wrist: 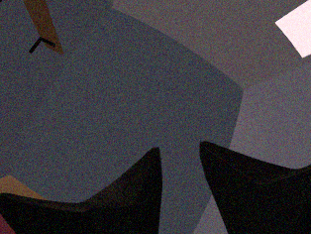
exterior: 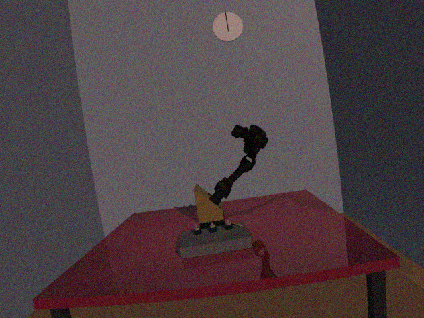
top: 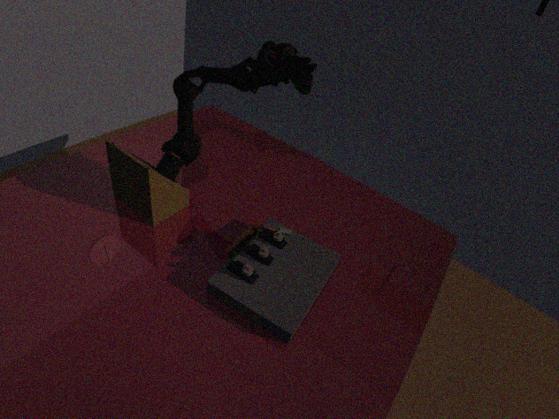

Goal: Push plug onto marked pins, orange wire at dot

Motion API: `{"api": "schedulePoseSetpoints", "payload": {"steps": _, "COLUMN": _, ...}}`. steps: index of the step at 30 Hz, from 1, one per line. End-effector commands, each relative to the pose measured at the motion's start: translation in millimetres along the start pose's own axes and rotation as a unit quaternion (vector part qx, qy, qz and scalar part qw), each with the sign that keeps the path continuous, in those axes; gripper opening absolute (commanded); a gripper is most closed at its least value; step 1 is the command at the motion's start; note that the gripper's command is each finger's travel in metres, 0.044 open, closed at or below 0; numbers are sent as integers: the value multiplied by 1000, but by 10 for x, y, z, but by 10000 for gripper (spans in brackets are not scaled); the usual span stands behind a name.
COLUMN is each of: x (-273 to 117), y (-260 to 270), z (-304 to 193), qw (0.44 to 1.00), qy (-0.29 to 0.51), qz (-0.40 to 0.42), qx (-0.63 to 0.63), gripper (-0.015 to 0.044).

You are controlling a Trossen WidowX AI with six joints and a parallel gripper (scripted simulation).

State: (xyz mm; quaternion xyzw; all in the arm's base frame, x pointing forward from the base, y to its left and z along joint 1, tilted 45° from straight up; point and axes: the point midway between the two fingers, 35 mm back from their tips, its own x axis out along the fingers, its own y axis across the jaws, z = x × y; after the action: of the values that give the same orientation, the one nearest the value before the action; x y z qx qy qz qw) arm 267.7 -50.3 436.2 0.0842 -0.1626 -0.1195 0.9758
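My gripper (top: 312, 67) (wrist: 179, 152) is raised high above the table; the wrist view shows its two dark fingers apart, open, with nothing between them. A grey block, the holder (top: 293, 288) (exterior: 215, 247), lies on the red table. Three dark servo-like parts with pale tops, the middle one (top: 260, 252) (exterior: 213, 227) among them, stand in a row on it. A thin orange line (top: 269, 229) shows by the end part, with a small pale piece (top: 285, 231) (exterior: 240, 225) beside it. Plug, pins, coloured band and dot are too dark and small to make out.
A yellow wedge-shaped stand (top: 169, 198) (exterior: 208, 210) rises between the arm's base and the holder. The glossy red table (top: 361, 288) (exterior: 137, 266) carries shadows and reflections. The wrist view shows walls, a bright panel (wrist: 297, 30) and a brown strip (wrist: 44, 20).
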Motion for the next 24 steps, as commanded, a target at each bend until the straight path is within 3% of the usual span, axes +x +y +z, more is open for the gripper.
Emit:
{"api": "schedulePoseSetpoints", "payload": {"steps": 1, "x": 35, "y": 81, "z": -271, "qw": 999, "qy": 30, "qz": 25, "qx": -19, "gripper": 115}}
{"api": "schedulePoseSetpoints", "payload": {"steps": 15, "x": -7, "y": 353, "z": -1217, "qw": 981, "qy": 134, "qz": 119, "qx": -73, "gripper": 115}}
{"api": "schedulePoseSetpoints", "payload": {"steps": 24, "x": 67, "y": 444, "z": -1436, "qw": 971, "qy": 202, "qz": 125, "qx": 4, "gripper": 115}}
